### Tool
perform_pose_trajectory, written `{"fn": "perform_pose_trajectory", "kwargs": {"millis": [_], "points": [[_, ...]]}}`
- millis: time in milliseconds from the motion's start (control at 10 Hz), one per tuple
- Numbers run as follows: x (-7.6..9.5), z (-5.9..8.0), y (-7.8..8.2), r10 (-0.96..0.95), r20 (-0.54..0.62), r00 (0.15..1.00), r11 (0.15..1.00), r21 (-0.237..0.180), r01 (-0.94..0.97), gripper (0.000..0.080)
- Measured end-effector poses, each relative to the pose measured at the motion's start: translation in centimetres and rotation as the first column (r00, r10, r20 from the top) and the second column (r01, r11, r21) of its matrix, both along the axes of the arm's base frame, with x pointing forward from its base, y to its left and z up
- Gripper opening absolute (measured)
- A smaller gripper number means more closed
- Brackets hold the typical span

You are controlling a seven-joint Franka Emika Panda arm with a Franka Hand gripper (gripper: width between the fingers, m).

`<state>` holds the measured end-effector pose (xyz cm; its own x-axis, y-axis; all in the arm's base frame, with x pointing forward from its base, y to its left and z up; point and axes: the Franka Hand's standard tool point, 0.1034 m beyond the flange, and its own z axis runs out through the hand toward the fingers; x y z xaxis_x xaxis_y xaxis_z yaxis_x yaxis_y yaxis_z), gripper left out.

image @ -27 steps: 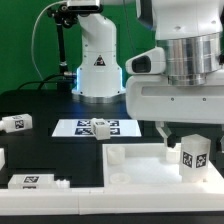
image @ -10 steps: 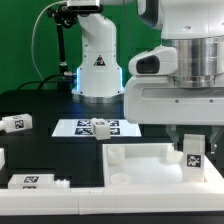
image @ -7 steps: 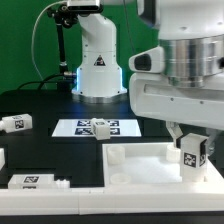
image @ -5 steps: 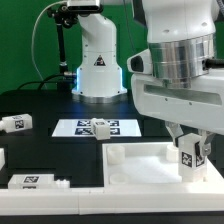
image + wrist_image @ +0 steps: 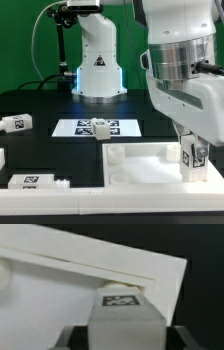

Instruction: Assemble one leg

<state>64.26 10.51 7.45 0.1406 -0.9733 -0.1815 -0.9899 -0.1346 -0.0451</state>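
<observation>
My gripper (image 5: 193,146) is shut on a leg (image 5: 194,158), a stubby white block with a tag on its face. I hold it upright over the right front corner of the large flat white tray-like piece (image 5: 140,160). In the wrist view the leg (image 5: 123,314) fills the space between my fingers, its far end at the tray's corner (image 5: 150,272). Whether it touches the socket there I cannot tell. Another leg (image 5: 99,127) lies on the marker board (image 5: 70,128).
Two more legs lie on the black table at the exterior view's left: one (image 5: 14,123) at the rear, one (image 5: 35,181) at the front. The robot base (image 5: 97,60) stands behind the marker board.
The gripper has turned about its vertical axis with the leg in it; the leg stays over the tray's right front corner and sits at about the same height. Other parts have not moved.
</observation>
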Motion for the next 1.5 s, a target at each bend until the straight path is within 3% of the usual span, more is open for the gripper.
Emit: {"fn": "perform_pose_trajectory", "kwargs": {"millis": [300,600,900,1100,1200,1300,1500], "points": [[0.1,-0.1,0.3,-0.389,-0.048,0.92,0.919,0.049,0.391,0.0287],[0.2,0.0,0.4,-0.497,-0.057,0.866,0.865,0.04,0.5,0.0287],[0.1,0.0,0.4,-0.485,-0.052,0.873,0.873,0.036,0.487,0.0287],[0.1,0.0,0.5,-0.481,-0.052,0.875,0.875,0.036,0.483,0.051],[0.4,1.2,0.7,-0.462,-0.037,0.886,0.885,0.048,0.464,0.051],[0.7,3.4,0.9,-0.437,-0.01,0.899,0.897,0.068,0.437,0.062],[1.1,6.4,0.6,-0.417,0.016,0.909,0.906,0.091,0.414,0.064]]}}
